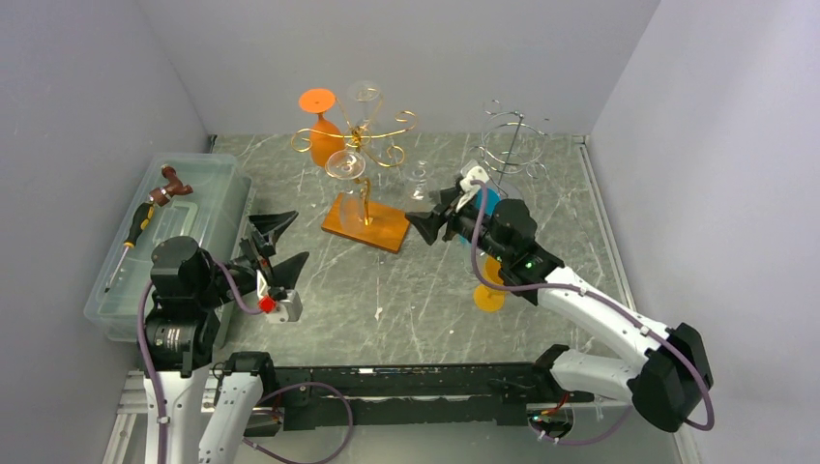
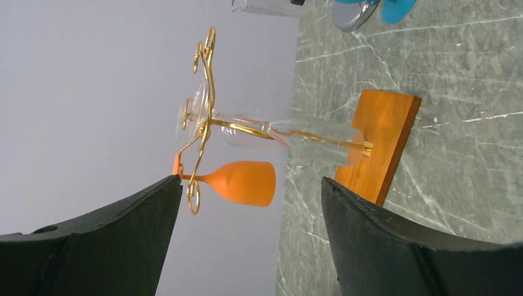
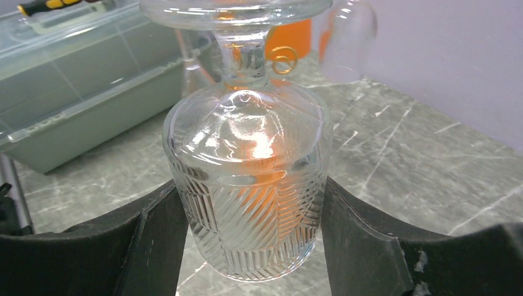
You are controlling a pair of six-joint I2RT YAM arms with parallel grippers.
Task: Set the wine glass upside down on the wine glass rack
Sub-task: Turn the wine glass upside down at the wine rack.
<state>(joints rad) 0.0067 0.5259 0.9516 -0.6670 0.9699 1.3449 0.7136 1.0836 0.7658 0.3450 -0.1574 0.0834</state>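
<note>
Overhead, my left gripper [image 1: 300,235] is hovering with its fingers spread wide, gripping nothing, and the gold wine glass rack [image 1: 363,145] is standing well ahead of them. My right gripper [image 1: 424,208] is pointing toward that rack's wooden base [image 1: 366,224], with the clear wine glass [image 1: 418,180] showing faintly at its fingertips.

Through my left wrist camera, the rack is sitting beyond the open gap between my fingers [image 2: 111,240], and an orange glass [image 2: 243,182] is hanging from it bowl down.

Through my right wrist camera, I am pinching the wine glass by its ribbed bowl, one finger pressing each side. It is sitting upside down between them, foot uppermost, with a plastic bin [image 3: 80,117] lying beyond the left-side finger.
</note>
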